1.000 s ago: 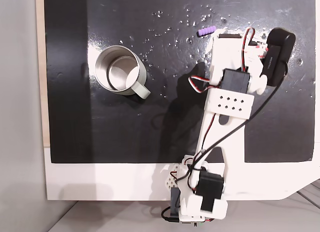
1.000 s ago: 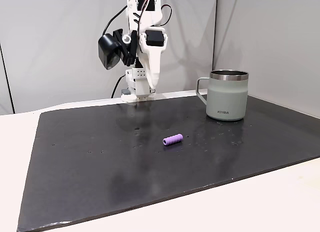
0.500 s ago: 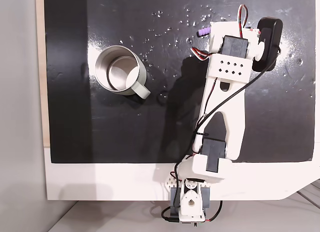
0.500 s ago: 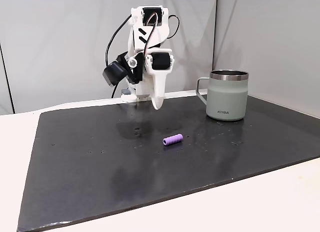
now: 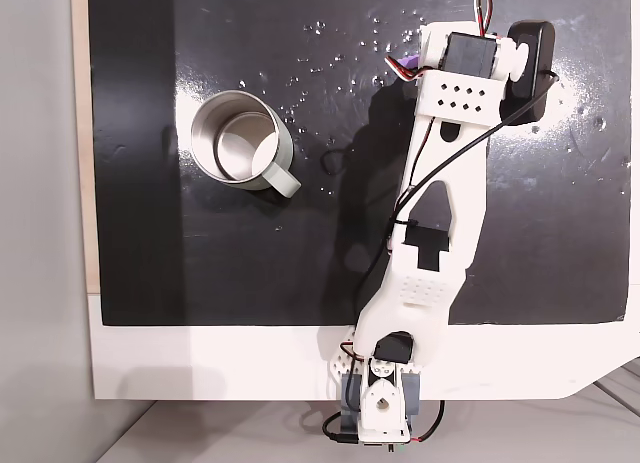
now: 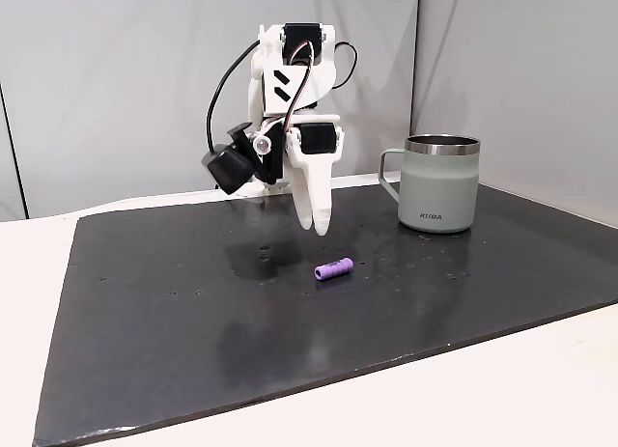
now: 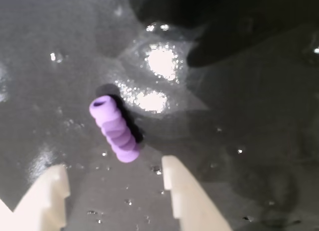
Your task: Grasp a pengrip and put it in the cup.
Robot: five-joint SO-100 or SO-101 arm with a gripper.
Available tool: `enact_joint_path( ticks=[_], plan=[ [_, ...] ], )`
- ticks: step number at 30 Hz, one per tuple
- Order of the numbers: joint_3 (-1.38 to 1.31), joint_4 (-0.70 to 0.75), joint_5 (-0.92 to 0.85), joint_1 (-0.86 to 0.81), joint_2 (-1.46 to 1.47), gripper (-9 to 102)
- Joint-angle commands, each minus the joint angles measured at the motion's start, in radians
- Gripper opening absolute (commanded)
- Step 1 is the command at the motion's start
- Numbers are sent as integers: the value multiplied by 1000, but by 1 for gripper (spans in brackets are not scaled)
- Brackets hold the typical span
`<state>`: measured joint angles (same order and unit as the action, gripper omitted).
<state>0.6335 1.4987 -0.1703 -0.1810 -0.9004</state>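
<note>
While the pengrip [image 7: 114, 130] lies loose on the black mat [image 6: 174, 312], the pincer [image 7: 114, 191] hangs above it with its tips spread.

In the wrist view the purple pengrip lies just ahead of the gap between the two white fingertips [image 7: 177, 183], touching neither. In a fixed view from the side, the pincer [image 6: 317, 222] points down, near the pengrip [image 6: 334, 269]. The cup [image 6: 441, 183] stands upright on the mat, well apart; from above its handle points lower right. The mat covers a white tabletop [image 5: 250, 363].

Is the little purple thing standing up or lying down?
Lying down. The pengrip rests on its side on the black mat, its open end showing in the wrist view, just ahead of the open gripper.
</note>
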Motion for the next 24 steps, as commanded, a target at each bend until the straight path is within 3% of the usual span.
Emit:
enact_joint_path(
  ticks=[1, 5, 24],
  plan=[
    [-259, 98, 8, 9, 81, 20],
    [-790, 310, 5, 17, 382, 21],
    [-828, 245, -9, 31, 526, 20]
  ],
)
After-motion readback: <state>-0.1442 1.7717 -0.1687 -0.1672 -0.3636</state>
